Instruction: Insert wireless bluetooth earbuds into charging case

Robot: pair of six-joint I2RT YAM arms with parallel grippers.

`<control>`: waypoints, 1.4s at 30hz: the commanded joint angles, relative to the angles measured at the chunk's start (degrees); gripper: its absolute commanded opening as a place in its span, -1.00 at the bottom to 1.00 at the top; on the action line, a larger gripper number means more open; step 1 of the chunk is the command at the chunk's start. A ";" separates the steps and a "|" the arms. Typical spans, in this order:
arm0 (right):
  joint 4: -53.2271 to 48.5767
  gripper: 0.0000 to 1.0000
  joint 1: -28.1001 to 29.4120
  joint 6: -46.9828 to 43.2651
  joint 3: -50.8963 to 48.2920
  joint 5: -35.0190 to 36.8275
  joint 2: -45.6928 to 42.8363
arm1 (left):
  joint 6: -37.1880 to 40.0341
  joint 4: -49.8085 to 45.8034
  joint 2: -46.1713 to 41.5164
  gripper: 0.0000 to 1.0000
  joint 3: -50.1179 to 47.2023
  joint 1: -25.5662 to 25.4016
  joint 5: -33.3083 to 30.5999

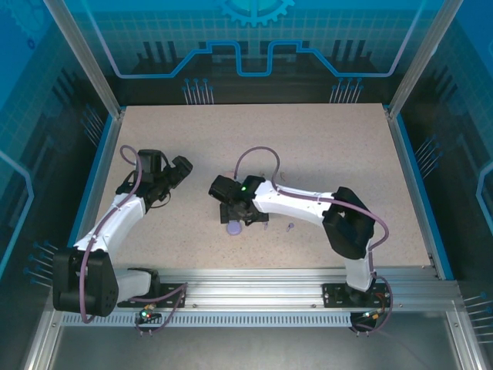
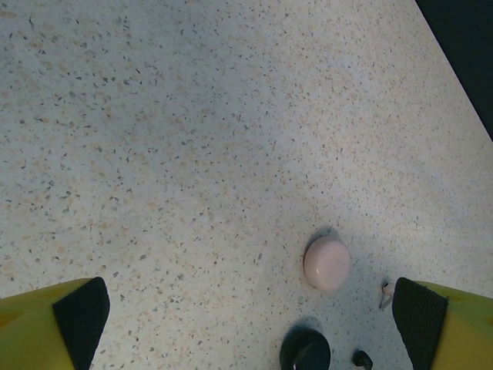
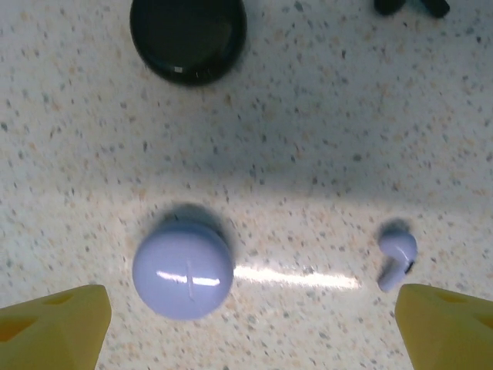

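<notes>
Your right fingers (image 3: 54, 327) stand wide apart and hold nothing, hanging low over the counter (image 3: 308, 154) with the lavender things between them. The lavender earbud (image 3: 397, 258) lies far over toward the right-hand finger, just inside its tip. The lavender case (image 3: 182, 270) sits toward the left-hand one, with bare counter between the two.

The earbud's long axis runs from its bulb (the end farther from the wrist) down the stem toward the wrist, slanting a little toward the case. Fingers closing side to side would, I judge, meet it across the stem rather than end-on — but only once you shift the hand toward the earbud to centre it. This arm is clearly the nearer one for the lavender earbud.

Your left fingers (image 2: 81, 316) are likewise wide and empty, with the pink case (image 2: 327, 263) nearer the right-hand pad and a pink earbud (image 2: 386, 294) just beside that pad.

Some things are hard to make out. The lavender case shows you only its domed top with a short line across it. It looks closed, though from straight above you cannot be sure. The black case (image 3: 189, 35) and the black earbuds (image 3: 408, 6) are cut off at the far edge of the right wrist view. From the top camera the specks beside the lavender case are too small to name.
</notes>
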 commanded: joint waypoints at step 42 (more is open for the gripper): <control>-2.62 0.93 3.02 0.61 -1.71 0.50 6.99 | -1.59 -1.79 -2.38 0.97 1.55 0.53 1.77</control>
